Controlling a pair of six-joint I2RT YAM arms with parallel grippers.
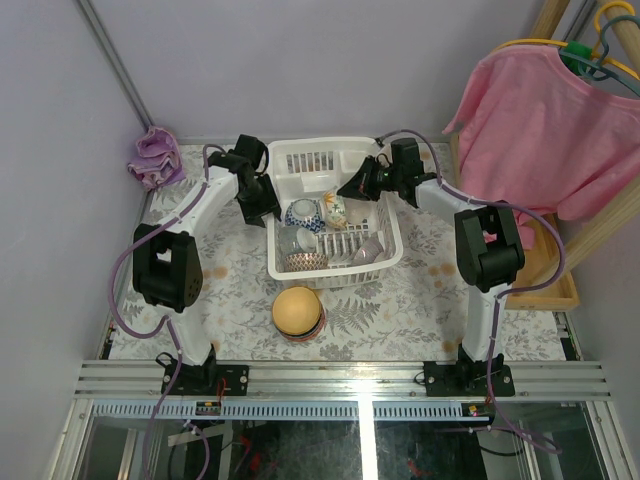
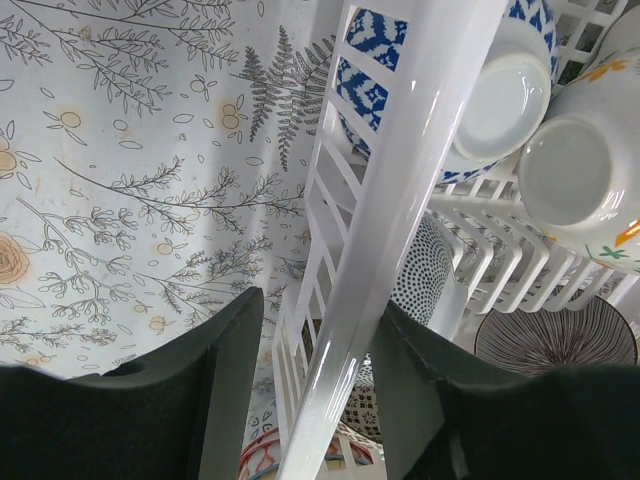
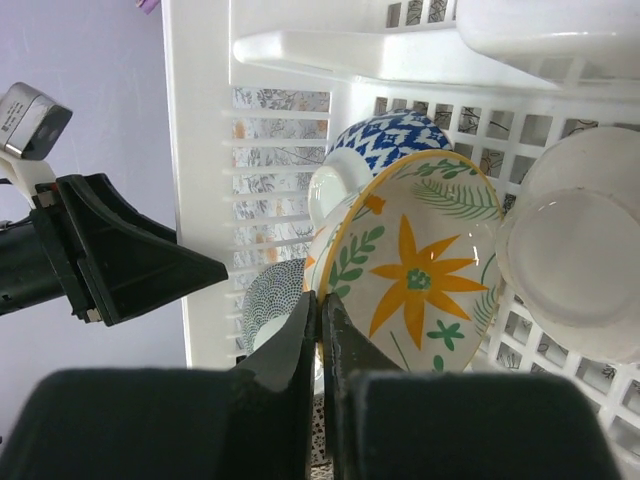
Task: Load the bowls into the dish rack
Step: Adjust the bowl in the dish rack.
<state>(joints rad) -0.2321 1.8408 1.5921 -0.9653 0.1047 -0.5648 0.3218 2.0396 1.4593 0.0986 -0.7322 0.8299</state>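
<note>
We see the dish rack (image 1: 345, 276) standing in the middle of the leaf-patterned worktop (image 1: 400, 310), with several bowls already inside it. The right tool (image 3: 320, 305) is closed tight, and the rim of the white bowl with the orange flower (image 3: 420, 280) is pinched between its fingertips. That bowl stands on edge inside the rack with its painted inside turned towards the right wrist camera. It leans against the blue-and-white bowl (image 3: 385, 135) behind it. A pale bowl (image 3: 575, 260) lies just beside it on the other side, and a dotted bowl (image 2: 425, 270) sits lower down near the rack's left wall. From the left wrist we also make out a dark striped bowl (image 2: 555, 335) at the near end of the rack.

The left tool (image 2: 323, 300) sits astride the rack's left wall, its jaws part-way apart with the white rim running between them. One finger is outside the rack and one inside. The inner finger (image 2: 430, 400) looks to touch the rim, but we cannot tell whether the wall is truly clamped.

An orange-yellow bowl (image 1: 297, 310) rests upside down on the worktop just in front of the rack, between the two arms, and a reddish rim shows beneath it. A purple cloth (image 1: 153, 155) lies at the far left corner, and a pink shirt (image 1: 540, 130) hangs at the right
</note>
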